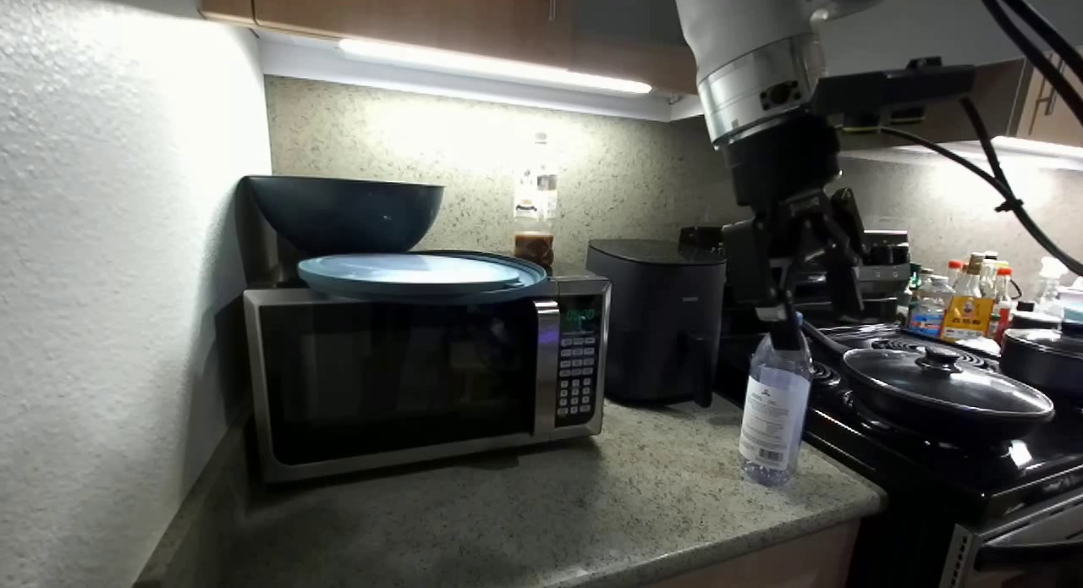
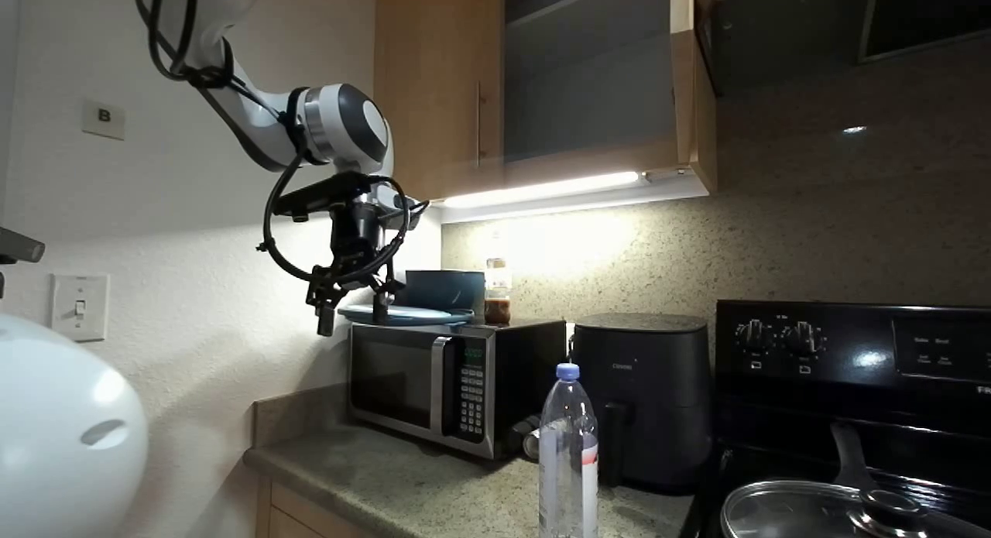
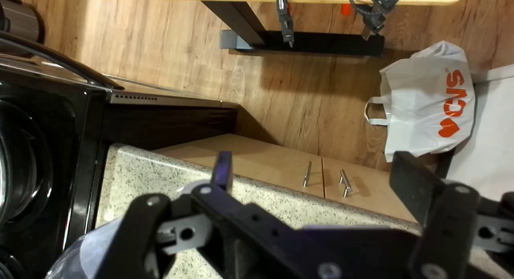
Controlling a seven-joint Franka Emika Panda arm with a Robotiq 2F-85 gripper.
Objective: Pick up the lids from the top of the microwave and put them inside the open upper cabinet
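The pale blue-grey lids (image 1: 406, 271) lie overlapping on top of the silver microwave (image 1: 393, 381), in front of the dark bowl (image 1: 347, 211). In an exterior view the lids (image 2: 422, 316) are partly covered by a finger, above the microwave (image 2: 395, 375). The light wood upper cabinet (image 2: 441, 135) hangs above; its right section stands open with a grey interior. Its lower part (image 1: 406, 8) also shows. My gripper (image 1: 816, 317) is open and apart from the lids. It also shows in an exterior view (image 2: 352, 313) and in the wrist view (image 3: 317, 174), with nothing between its fingers.
A plastic bottle (image 1: 774, 419) stands on the counter (image 2: 402, 476); the gripper overlaps it in an exterior view. A black air fryer (image 1: 651, 326) is right of the microwave. Another bottle (image 1: 535, 207) stands behind the lids. A lidded pan (image 1: 948, 393) sits on the stove.
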